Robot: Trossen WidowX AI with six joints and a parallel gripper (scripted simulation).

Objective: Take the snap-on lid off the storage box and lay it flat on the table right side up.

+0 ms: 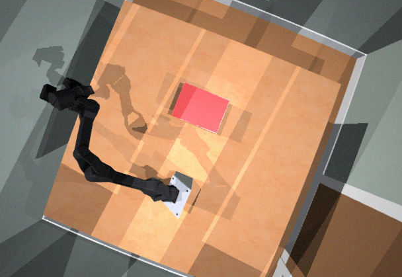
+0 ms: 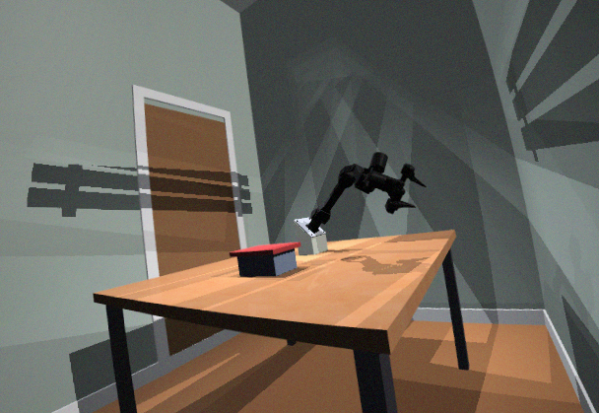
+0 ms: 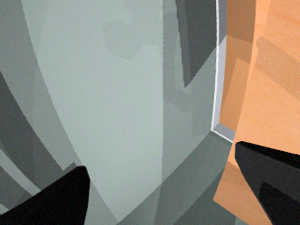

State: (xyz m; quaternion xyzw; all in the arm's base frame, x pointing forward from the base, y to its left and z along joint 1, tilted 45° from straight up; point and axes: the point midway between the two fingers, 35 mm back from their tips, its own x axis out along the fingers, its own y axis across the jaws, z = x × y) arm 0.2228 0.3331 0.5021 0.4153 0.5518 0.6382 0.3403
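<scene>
Gripper (image 2: 411,194) spread wide and empty, raised beyond table (image 2: 320,304) edge, red lid (image 2: 265,248) on box (image 2: 276,264)

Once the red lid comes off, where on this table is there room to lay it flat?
Wide bare wood lies between the storage box and the table edge on the side away from the arm's base, and beyond the box's far side. It is tighter between box and base. The open gripper hangs past the table edge.
</scene>
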